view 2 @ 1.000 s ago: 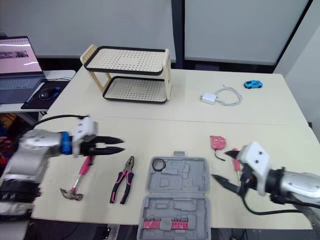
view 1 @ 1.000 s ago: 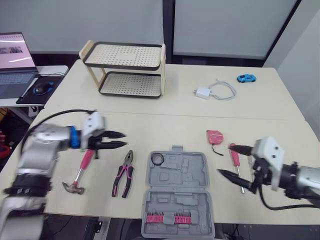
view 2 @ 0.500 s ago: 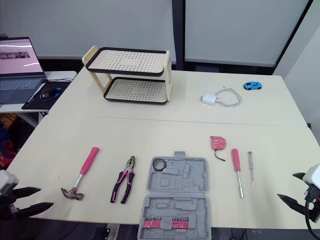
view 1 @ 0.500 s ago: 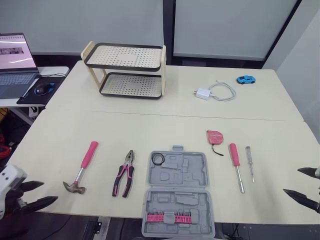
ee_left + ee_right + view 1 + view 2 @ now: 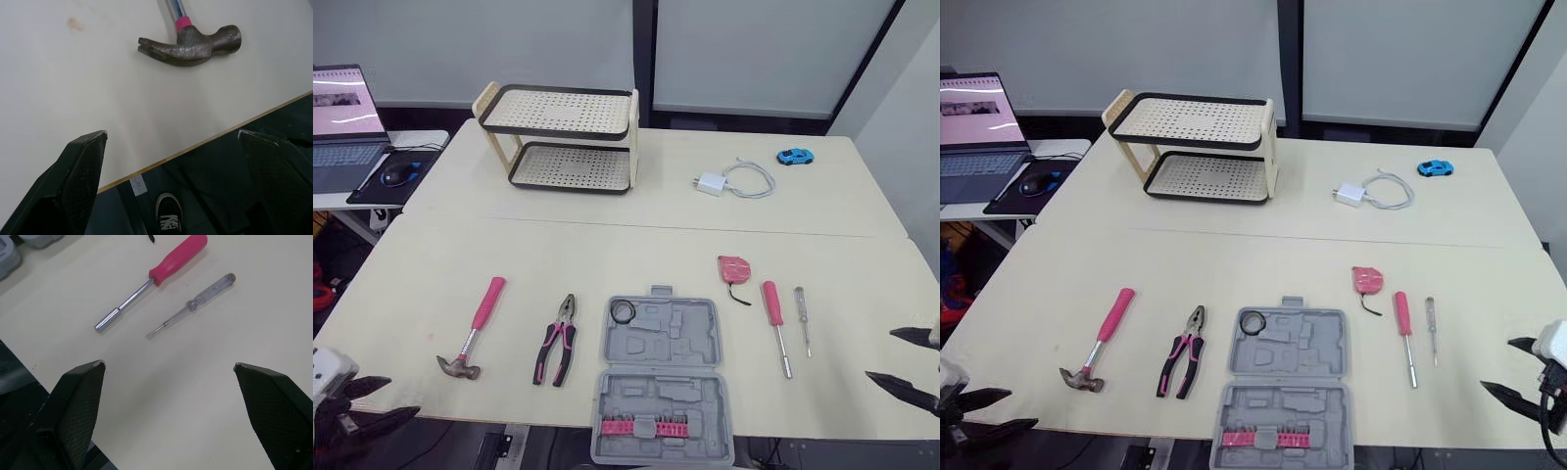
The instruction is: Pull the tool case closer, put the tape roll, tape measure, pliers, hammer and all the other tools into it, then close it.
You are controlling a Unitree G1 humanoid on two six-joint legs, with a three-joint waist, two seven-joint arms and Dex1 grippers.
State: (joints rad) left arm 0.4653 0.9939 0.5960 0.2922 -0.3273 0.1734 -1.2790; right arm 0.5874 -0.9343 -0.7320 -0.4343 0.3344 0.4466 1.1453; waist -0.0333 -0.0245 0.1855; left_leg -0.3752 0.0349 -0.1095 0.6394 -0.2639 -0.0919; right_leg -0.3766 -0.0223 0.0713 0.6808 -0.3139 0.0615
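No legible text or labels.

Illumination is bright, even and diffuse, coming from overhead. The worktop (image 5: 636,245) is uniformly lit, with no hot spots or glare. Shadows are soft and short: a faint one lies under the lower tier of the rack (image 5: 563,137), and thin ones hug the hammer (image 5: 470,331) and pliers (image 5: 556,351). The laptop screen (image 5: 340,100) is the brightest area. Space below the worktop's near edge is dark. In the left wrist view the hammer head carries a dull highlight. In the right wrist view the screwdriver (image 5: 159,274) shaft shows a narrow glint. The black fingers of the left hand (image 5: 172,134) and right hand (image 5: 168,364) reflect almost no light.
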